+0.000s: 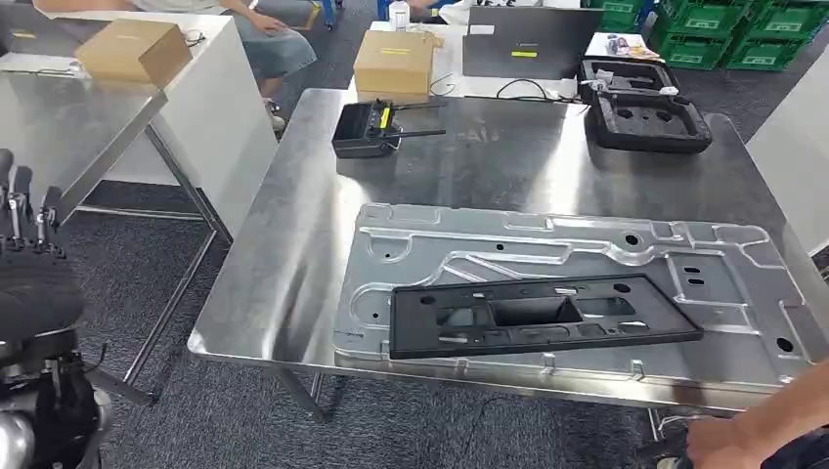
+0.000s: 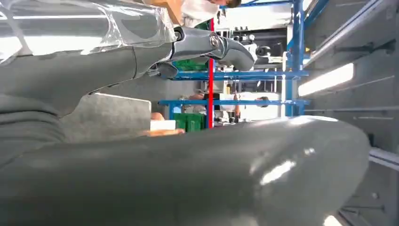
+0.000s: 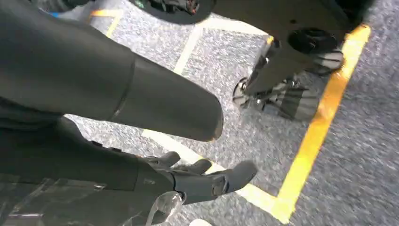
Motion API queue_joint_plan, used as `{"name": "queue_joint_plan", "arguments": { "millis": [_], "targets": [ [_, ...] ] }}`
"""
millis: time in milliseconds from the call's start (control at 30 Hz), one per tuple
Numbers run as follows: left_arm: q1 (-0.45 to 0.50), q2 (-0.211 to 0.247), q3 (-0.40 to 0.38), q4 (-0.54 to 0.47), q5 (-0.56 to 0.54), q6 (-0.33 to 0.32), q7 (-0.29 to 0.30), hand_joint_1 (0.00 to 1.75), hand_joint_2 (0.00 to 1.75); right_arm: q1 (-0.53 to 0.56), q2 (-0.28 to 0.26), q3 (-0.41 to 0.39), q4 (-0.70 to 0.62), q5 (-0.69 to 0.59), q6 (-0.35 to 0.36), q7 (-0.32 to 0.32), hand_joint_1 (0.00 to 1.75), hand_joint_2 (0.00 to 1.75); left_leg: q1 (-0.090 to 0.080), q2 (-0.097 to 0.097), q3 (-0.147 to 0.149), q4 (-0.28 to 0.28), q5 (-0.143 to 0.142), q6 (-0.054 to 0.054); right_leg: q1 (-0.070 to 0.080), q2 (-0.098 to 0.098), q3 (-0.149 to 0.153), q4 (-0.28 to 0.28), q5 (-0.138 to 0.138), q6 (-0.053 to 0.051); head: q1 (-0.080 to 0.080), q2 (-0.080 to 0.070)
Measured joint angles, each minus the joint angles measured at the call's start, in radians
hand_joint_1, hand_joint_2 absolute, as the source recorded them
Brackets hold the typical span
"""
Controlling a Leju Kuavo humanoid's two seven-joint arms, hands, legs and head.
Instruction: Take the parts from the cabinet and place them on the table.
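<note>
A large silver stamped metal panel (image 1: 587, 264) lies flat on the steel table (image 1: 283, 244). On the panel rests a long black plastic frame (image 1: 538, 315), near the table's front edge. My left hand (image 1: 24, 220) is raised off the table's left side, its fingers (image 2: 211, 44) stretched out and its thumb (image 2: 211, 174) apart, with nothing in it. My right hand (image 3: 117, 165) hangs over the grey floor with fingers (image 3: 211, 181) extended, also holding nothing.
A black foam tray (image 1: 640, 107) and a black controller (image 1: 367, 127) sit at the table's back. Cardboard boxes (image 1: 393, 61) and a second steel table (image 1: 68, 127) stand behind and left. A person's hand (image 1: 743, 440) is at the front right corner. Yellow tape (image 3: 320, 122) marks the floor.
</note>
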Motion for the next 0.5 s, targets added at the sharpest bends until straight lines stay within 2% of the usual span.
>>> {"name": "queue_joint_plan", "arguments": {
  "millis": [33,67,100,133,167,267,300,333,367,400,433,467,500],
  "targets": [
    [0.002,-0.002,0.0,-0.006,-0.009,0.011,-0.001,0.0,0.0,0.0,0.0,-0.001,0.0,0.0,0.0,0.0,0.0,0.0,0.004,0.0,0.0,0.001,0.001,-0.005,-0.006,-0.001,0.034,-0.059,0.031,0.006,0.0,0.0],
    [0.003,-0.004,0.0,-0.015,-0.02,0.026,-0.001,0.0,0.0,0.0,0.0,-0.002,0.0,0.0,0.0,0.0,0.0,0.0,0.012,-0.001,-0.002,0.006,-0.001,-0.016,-0.017,-0.002,0.101,-0.179,0.082,0.018,0.0,0.0],
    [0.002,-0.005,0.0,-0.024,-0.027,0.033,0.0,0.0,0.0,0.0,0.002,-0.003,0.0,0.0,0.0,0.0,0.0,0.0,0.015,-0.002,-0.004,0.014,-0.004,-0.026,-0.027,-0.002,0.153,-0.268,0.113,0.029,0.0,0.0],
    [0.003,-0.005,0.002,-0.035,-0.033,0.04,0.0,0.0,0.0,-0.001,0.012,-0.003,0.0,0.0,0.0,0.0,0.0,0.0,0.01,-0.004,-0.009,0.021,-0.008,-0.039,-0.019,0.008,0.16,-0.288,0.101,0.028,0.002,0.0],
    [0.001,-0.006,0.003,-0.043,-0.037,0.042,0.001,0.0,0.0,-0.001,0.008,-0.005,0.0,0.0,-0.002,-0.001,0.0,0.0,0.008,-0.003,-0.013,0.027,-0.009,-0.048,-0.022,0.012,0.153,-0.289,0.11,0.001,-0.002,0.0],
    [0.005,-0.008,0.004,-0.059,-0.043,0.049,0.006,0.0,0.0,-0.002,0.009,-0.013,0.001,0.0,-0.004,-0.001,0.0,0.0,0.016,-0.006,-0.014,0.019,0.004,-0.066,-0.013,0.008,0.142,-0.282,0.117,-0.025,-0.005,0.0],
    [0.008,-0.008,0.005,-0.061,-0.044,0.05,0.006,0.0,0.0,-0.003,0.009,-0.014,0.001,0.0,-0.004,-0.001,0.0,0.0,0.02,-0.002,-0.022,0.03,-0.008,-0.069,-0.015,0.003,0.138,-0.283,0.124,-0.037,-0.005,0.0],
    [0.007,-0.008,0.005,-0.065,-0.044,0.052,0.009,0.0,0.0,-0.003,0.01,-0.014,0.001,0.0,-0.005,-0.001,0.0,0.0,0.019,0.004,-0.038,0.067,-0.048,-0.069,-0.013,0.002,0.13,-0.283,0.129,-0.045,-0.006,0.0],
    [0.007,-0.008,0.005,-0.07,-0.045,0.052,0.008,0.0,0.0,-0.002,0.01,-0.016,0.001,0.0,-0.005,-0.001,0.0,0.0,0.017,0.004,-0.068,0.152,-0.109,-0.069,-0.01,0.0,0.122,-0.283,0.135,-0.053,-0.008,0.0],
    [0.007,-0.008,0.005,-0.073,-0.045,0.052,0.008,0.0,0.0,-0.001,0.012,-0.018,0.001,0.0,-0.004,-0.001,0.0,0.0,0.015,0.004,-0.1,0.24,-0.158,-0.071,-0.007,-0.003,0.114,-0.282,0.139,-0.057,-0.009,0.0],
    [0.008,-0.009,0.005,-0.073,-0.045,0.051,0.008,0.0,0.0,0.001,0.012,-0.02,0.002,0.0,-0.004,-0.001,0.0,0.0,0.015,0.005,-0.126,0.317,-0.194,-0.07,-0.003,-0.005,0.106,-0.282,0.144,-0.06,-0.009,0.0],
    [0.009,-0.009,0.005,-0.073,-0.045,0.051,0.008,0.0,0.0,0.001,0.015,-0.021,0.002,0.0,-0.005,-0.001,0.0,0.0,0.014,0.005,-0.136,0.361,-0.209,-0.067,0.001,-0.006,0.098,-0.282,0.15,-0.062,-0.009,0.0],
    [0.009,-0.009,0.005,-0.073,-0.045,0.051,0.008,0.0,0.0,0.001,0.016,-0.021,0.002,0.0,-0.004,-0.002,0.0,0.0,0.013,0.005,-0.122,0.352,-0.202,-0.064,0.005,-0.006,0.092,-0.282,0.155,-0.062,-0.01,0.0]
  ]
}}
